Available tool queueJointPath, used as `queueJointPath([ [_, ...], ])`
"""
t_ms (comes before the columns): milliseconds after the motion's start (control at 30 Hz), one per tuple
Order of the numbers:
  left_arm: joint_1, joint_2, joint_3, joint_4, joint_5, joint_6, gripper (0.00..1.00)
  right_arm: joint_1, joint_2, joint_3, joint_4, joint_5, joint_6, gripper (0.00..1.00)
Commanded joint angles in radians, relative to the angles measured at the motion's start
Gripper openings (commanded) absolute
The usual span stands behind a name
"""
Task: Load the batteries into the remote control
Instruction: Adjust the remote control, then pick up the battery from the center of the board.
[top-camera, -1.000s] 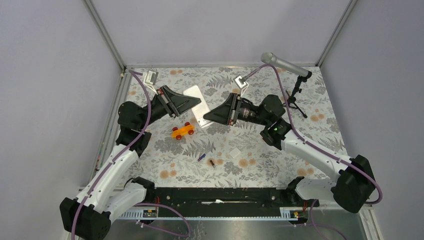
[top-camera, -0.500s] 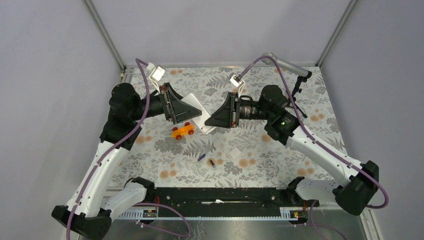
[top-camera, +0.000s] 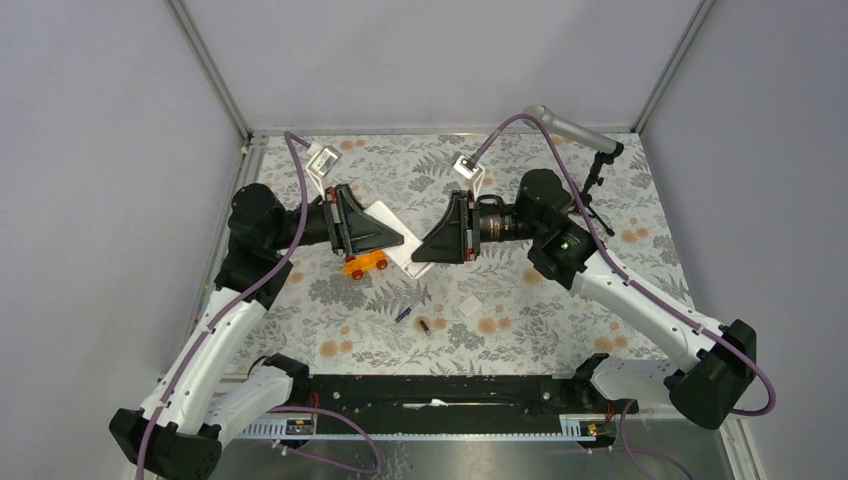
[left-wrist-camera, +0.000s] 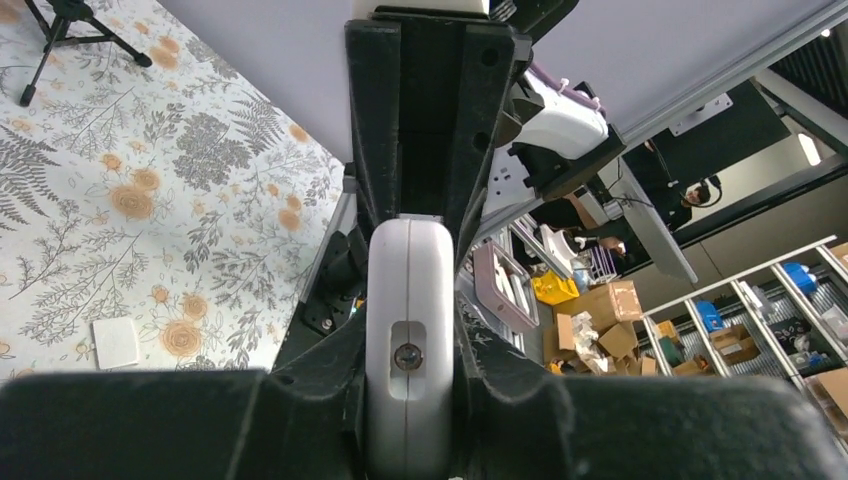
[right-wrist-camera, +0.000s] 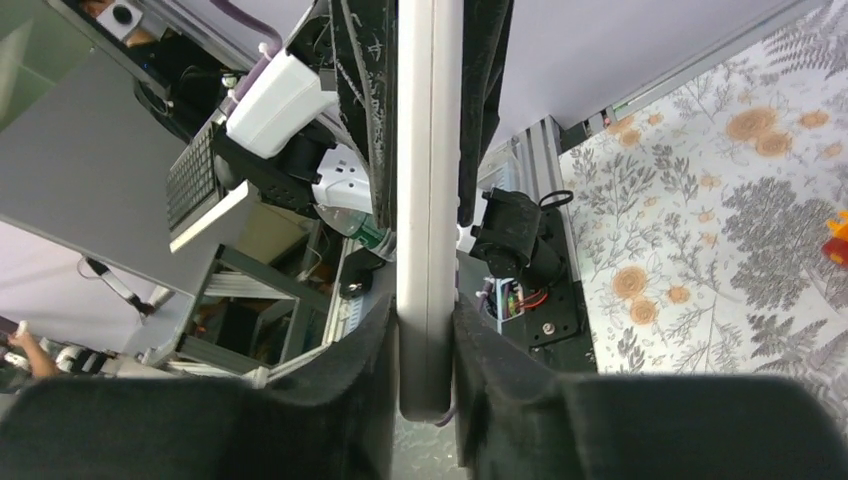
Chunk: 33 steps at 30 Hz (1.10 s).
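Centre of the overhead frame, held clear of the table (top-camera: 560, 320): the remote control (left-wrist-camera: 408, 300) is carried edge-on between both arms. One end is pinched tight by the left gripper (top-camera: 398, 240), and the opposite end is between the fingers of the right gripper (top-camera: 428, 250), which is opening. The blue-purple battery (top-camera: 402, 314) and the dark battery (top-camera: 425, 325) lie loose at lower centre, well apart from the handset. A white square piece (top-camera: 470, 306) sits just right of them. Whether the battery bay is uncovered cannot be confirmed from these angles.

Assessment: the handset is being positioned. Let one arm lead so the two grips do not twist the casing. Bring the plain back uppermost and set the handset down near the batteries before letting go.
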Motion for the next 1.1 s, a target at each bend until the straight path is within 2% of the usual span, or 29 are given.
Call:
queueJointPath([
  [0, 0.007, -0.030, -0.019, 0.119, -0.017, -0.030, 0.00, -0.003, 0.006, 0.036, -0.054, 0.055, -0.030, 0.51],
  [33, 0.012, -0.036, -0.010, 0.057, -0.052, 0.018, 0.00, -0.003, 0.002, 0.040, -0.100, 0.110, -0.049, 0.66],
  [67, 0.018, -0.041, 0.005, -0.015, -0.095, 0.071, 0.00, -0.003, -0.003, 0.041, -0.142, 0.167, -0.072, 0.76],
  [100, 0.026, -0.050, 0.023, -0.145, -0.164, 0.138, 0.00, -0.004, -0.009, 0.040, -0.183, 0.219, -0.091, 0.82],
  [167, 0.040, -0.058, 0.061, -0.325, -0.335, 0.259, 0.00, -0.004, -0.023, 0.025, -0.247, 0.332, -0.104, 0.85],
  [233, 0.049, -0.065, 0.087, -0.465, -0.542, 0.336, 0.00, -0.002, -0.026, -0.010, -0.315, 0.416, -0.100, 0.84],
  [333, 0.052, -0.094, 0.093, -0.573, -0.826, 0.378, 0.00, 0.015, -0.006, -0.086, -0.378, 0.492, -0.087, 0.69],
  [433, 0.053, -0.155, 0.067, -0.593, -0.984, 0.386, 0.00, 0.076, 0.037, -0.112, -0.472, 0.647, -0.131, 0.58],
  [567, 0.054, -0.232, 0.040, -0.585, -1.082, 0.384, 0.00, 0.142, 0.119, -0.099, -0.565, 0.788, -0.158, 0.51],
  [700, 0.053, -0.280, 0.028, -0.591, -1.161, 0.368, 0.00, 0.187, 0.228, -0.063, -0.578, 0.822, -0.071, 0.47],
  [833, 0.053, -0.308, 0.023, -0.605, -1.198, 0.359, 0.00, 0.235, 0.352, 0.011, -0.595, 0.894, 0.052, 0.46],
  [933, 0.053, -0.317, 0.031, -0.628, -1.190, 0.364, 0.00, 0.273, 0.426, 0.076, -0.634, 0.951, 0.048, 0.45],
  [1067, 0.053, -0.334, 0.034, -0.650, -1.183, 0.372, 0.00, 0.290, 0.475, 0.114, -0.670, 0.953, 0.039, 0.48],
])
